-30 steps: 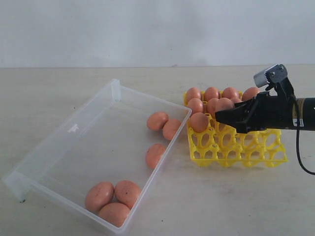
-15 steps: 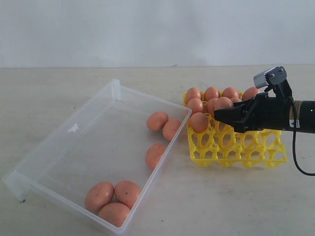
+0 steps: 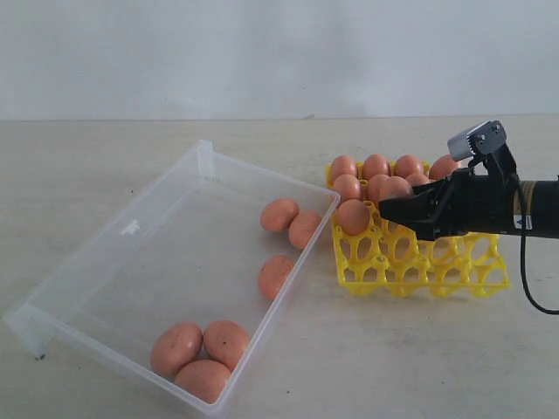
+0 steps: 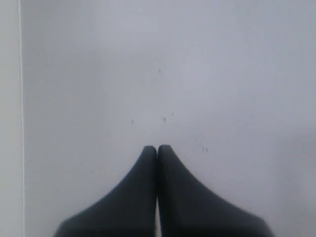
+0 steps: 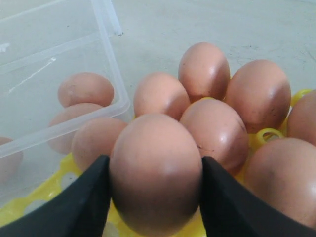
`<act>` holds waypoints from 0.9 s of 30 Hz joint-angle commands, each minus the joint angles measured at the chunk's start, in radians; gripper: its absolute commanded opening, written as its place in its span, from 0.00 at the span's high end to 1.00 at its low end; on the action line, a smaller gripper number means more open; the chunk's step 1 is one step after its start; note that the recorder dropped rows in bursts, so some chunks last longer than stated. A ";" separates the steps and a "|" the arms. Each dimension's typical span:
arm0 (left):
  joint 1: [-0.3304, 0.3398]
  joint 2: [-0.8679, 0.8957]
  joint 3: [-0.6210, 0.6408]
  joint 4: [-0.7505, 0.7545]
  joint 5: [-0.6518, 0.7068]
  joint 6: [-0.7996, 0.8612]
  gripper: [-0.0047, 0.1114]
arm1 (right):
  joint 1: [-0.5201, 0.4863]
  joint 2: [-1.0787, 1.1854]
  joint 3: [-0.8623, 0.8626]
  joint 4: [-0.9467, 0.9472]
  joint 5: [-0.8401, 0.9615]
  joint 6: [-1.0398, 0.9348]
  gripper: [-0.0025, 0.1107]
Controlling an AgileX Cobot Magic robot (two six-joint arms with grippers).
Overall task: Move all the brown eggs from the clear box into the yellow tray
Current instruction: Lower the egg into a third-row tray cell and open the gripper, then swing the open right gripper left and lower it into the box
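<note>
While the left tool (image 4: 157, 149) sits closed, the right tool (image 5: 154, 160) clasps a matte oval brown egg (image 5: 155, 143).

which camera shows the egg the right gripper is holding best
The right wrist view: the held egg fills the frame, clamped between the black fingers of the right gripper above the yellow tray. The exterior view shows it small, partly hidden behind that gripper. The left wrist view shows none of it, only the shut left gripper.

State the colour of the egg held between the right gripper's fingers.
Orange-brown. The egg in the right gripper shows best in the right wrist view.
</note>
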 commanded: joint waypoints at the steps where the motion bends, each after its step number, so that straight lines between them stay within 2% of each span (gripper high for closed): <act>1: -0.001 0.003 -0.004 -0.002 -0.190 0.007 1.00 | -0.002 0.001 -0.004 0.000 -0.019 -0.008 0.60; 4: -0.001 0.003 -0.004 -0.002 -0.299 0.007 1.00 | -0.002 0.001 -0.004 0.018 -0.050 -0.008 0.53; 8: -0.001 0.003 -0.004 -0.002 -0.400 0.007 1.00 | -0.002 0.001 -0.004 0.034 -0.078 -0.008 0.50; 18: -0.001 0.003 -0.004 -0.002 -0.400 0.007 1.00 | -0.002 0.001 -0.004 0.038 -0.085 -0.005 0.50; 22: -0.001 0.003 -0.004 -0.002 -0.400 0.007 1.00 | -0.002 -0.003 -0.004 0.046 -0.160 0.000 0.51; 24: -0.001 0.003 -0.004 -0.002 -0.400 0.007 1.00 | -0.002 -0.018 -0.004 0.046 -0.206 0.000 0.60; 26: -0.001 0.003 -0.004 -0.002 -0.400 0.007 1.00 | -0.002 -0.042 -0.004 0.046 -0.259 0.015 0.77; 27: -0.001 0.003 -0.004 -0.002 -0.400 0.007 1.00 | -0.002 -0.061 -0.004 0.046 -0.272 0.015 0.89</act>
